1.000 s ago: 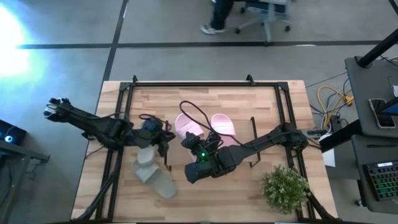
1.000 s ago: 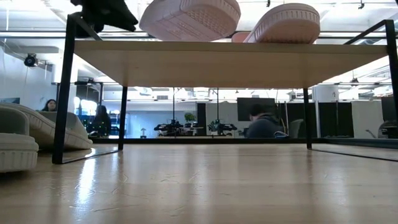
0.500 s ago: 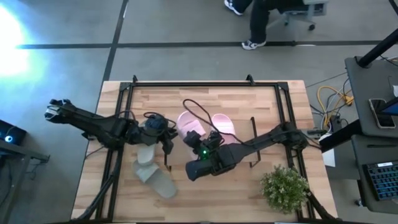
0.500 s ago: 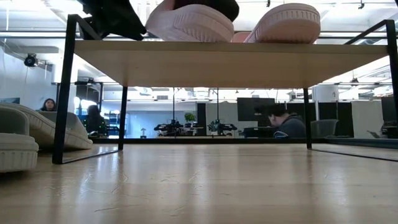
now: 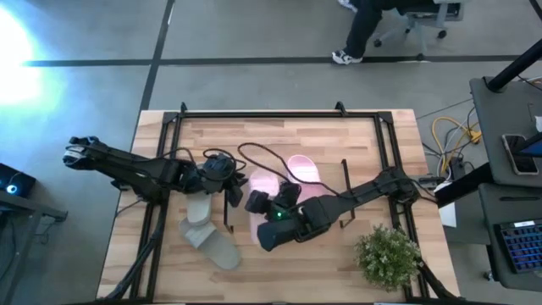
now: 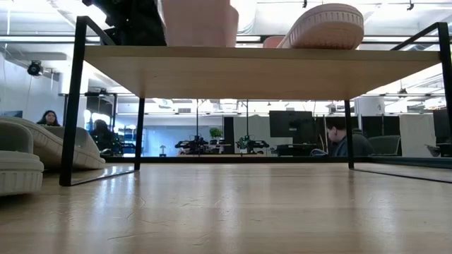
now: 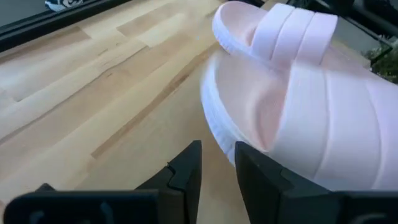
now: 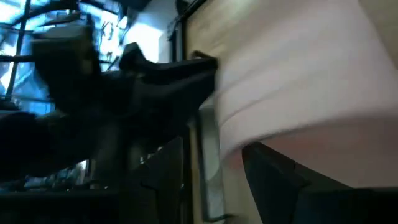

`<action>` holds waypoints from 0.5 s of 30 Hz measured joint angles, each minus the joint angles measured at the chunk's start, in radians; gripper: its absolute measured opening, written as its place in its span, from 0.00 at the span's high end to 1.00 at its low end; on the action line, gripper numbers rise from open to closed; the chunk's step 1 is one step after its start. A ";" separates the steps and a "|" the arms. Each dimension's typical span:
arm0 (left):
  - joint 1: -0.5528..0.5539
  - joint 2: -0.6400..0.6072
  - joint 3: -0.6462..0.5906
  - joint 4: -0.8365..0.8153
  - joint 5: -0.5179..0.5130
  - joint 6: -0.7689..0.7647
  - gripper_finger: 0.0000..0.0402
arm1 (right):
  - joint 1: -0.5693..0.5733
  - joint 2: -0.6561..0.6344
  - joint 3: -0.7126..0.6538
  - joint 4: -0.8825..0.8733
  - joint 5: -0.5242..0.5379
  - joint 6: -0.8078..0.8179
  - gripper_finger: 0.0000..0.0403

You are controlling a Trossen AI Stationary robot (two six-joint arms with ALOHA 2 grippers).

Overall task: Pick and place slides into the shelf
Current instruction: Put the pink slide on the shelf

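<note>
Open-plan office: monitors, desks.

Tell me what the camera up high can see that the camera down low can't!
Only the high view shows the green plant, both whole arms and the two grey-green slides seen from above. Only the low view shows under the shelf, through to people sitting in the room behind. Both show the two pink slides on top of the shelf.
</note>
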 joint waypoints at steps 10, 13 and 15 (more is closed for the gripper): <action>0.006 -0.028 0.005 0.002 0.006 0.027 0.80 | 0.009 -0.008 0.138 -0.234 -0.004 -0.113 0.61; 0.006 -0.041 0.005 -0.001 0.006 0.029 0.80 | 0.003 -0.008 0.143 -0.337 -0.026 -0.056 0.61; 0.006 -0.054 0.011 -0.043 0.010 0.061 0.80 | 0.002 -0.007 0.142 -0.360 -0.045 -0.042 0.61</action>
